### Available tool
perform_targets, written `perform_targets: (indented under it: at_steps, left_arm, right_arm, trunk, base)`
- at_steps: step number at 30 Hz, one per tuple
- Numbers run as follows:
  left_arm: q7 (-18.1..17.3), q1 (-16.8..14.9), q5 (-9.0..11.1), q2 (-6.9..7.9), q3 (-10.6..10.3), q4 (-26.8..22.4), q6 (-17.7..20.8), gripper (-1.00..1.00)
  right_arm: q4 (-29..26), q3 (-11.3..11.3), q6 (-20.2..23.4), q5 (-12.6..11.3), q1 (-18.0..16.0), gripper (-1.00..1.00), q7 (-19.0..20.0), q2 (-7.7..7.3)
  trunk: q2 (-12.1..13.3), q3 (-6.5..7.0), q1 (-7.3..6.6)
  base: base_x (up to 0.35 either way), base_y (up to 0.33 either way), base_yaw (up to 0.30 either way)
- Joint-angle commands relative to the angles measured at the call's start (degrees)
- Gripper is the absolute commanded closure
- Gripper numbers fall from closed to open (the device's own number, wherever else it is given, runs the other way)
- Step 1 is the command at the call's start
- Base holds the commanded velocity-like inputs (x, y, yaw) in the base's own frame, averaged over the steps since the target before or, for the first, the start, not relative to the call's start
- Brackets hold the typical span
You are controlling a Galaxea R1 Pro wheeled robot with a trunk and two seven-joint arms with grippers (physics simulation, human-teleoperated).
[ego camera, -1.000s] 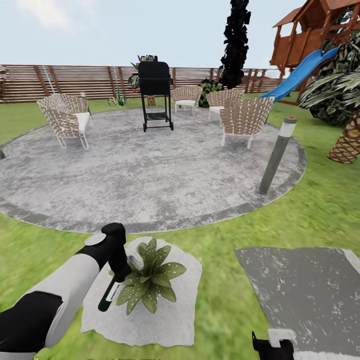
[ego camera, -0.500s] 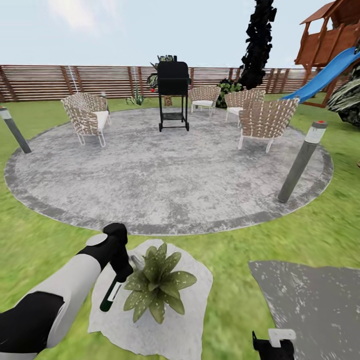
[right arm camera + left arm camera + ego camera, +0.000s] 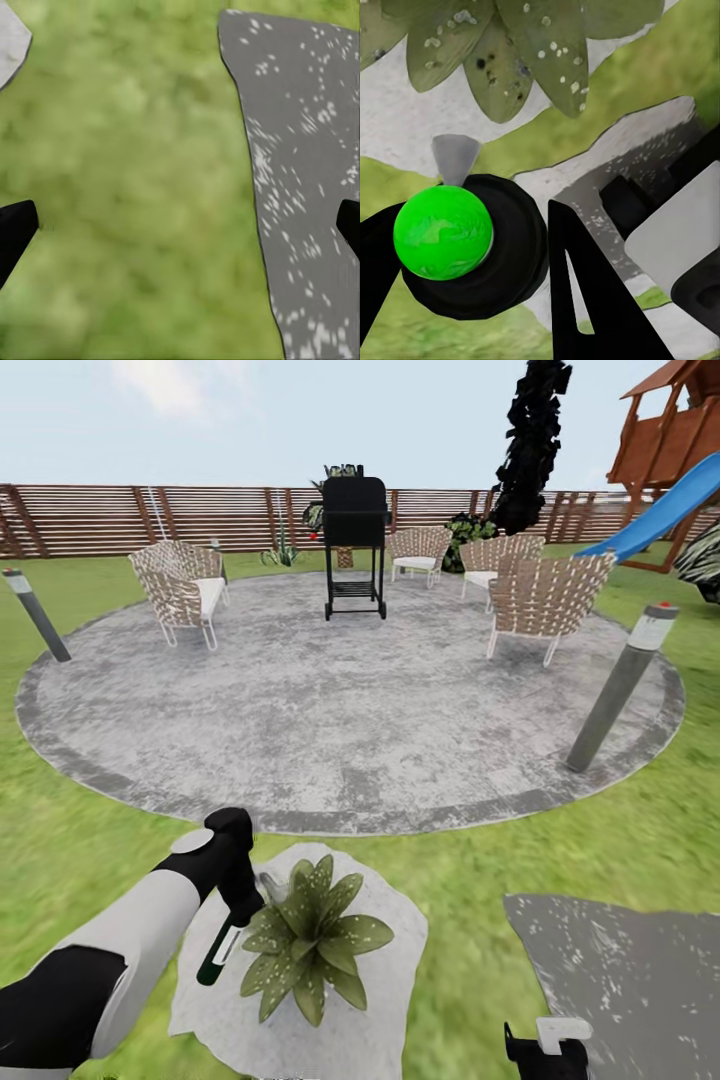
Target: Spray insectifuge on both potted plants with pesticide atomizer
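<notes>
No words, numbers, brands or signs can be read anywhere. The pesticide atomizer [image 3: 221, 950] carries a whitish label strip — too small and blurred to show any lettering. The far grill [image 3: 355, 520] and the lamp posts [image 3: 622, 685] bear no readable marks either.

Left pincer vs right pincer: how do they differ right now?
1. The left pincer is shut on the pesticide atomizer; the right pincer is open and holds nothing.
2. The left pincer is beside the potted plant on its pale stone; the right pincer is over grass, next to a dark grey slab.

Both have black fingers.
</notes>
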Motion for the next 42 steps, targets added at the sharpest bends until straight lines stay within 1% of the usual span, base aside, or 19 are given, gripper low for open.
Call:
perform_targets:
  at_steps: [1,5,12,22,32,42]
  left_arm:
    - [-0.5,0.0,-0.3,0.05,-0.3,-0.1,0.6,1.0]
    - [1.2,0.0,-0.2,-0.04,-0.1,-0.1,0.6,1.0]
    - [1.4,0.1,-0.2,-0.41,-0.1,-0.1,0.6,1.0]
    - [1.4,0.2,-0.2,-0.42,0.0,-0.1,0.6,1.0]
    - [1.4,0.2,0.0,-0.42,0.0,-0.1,0.5,1.0]
    - [1.4,0.2,0.1,-0.47,-0.1,-0.1,0.5,1.0]
  right_arm:
    - [0.1,-0.3,-0.2,0.6,-0.1,-1.0,-0.2,0.02]
    - [0.1,-0.3,-0.3,0.6,-0.1,-1.0,-0.2,0.03]
    - [0.1,-0.3,-0.2,0.6,-0.1,-1.0,-0.2,0.03]
    - [0.1,-0.3,-0.2,0.6,-0.1,-1.0,-0.2,0.03]
    - [0.1,-0.3,-0.3,0.6,-0.1,-1.0,-0.2,0.03]
    - [0.1,-0.3,-0.3,0.6,-0.1,-1.0,-0.2,-0.03]
  trunk:
    - [0.0,-0.05,-0.01]
    - [0.0,-0.05,-0.01]
    - [0.0,-0.05,-0.01]
    - [0.0,-0.05,-0.01]
    - [0.0,-0.05,-0.01]
    - [0.0,-0.05,-0.01]
  base:
    - [0.0,0.0,0.266]
    - [0.0,0.0,0.272]
    - [0.0,0.0,0.227]
    - [0.154,-0.099,0.009]
    - [0.009,-0.013,0.0]
    - [-0.046,-0.251,0.0]
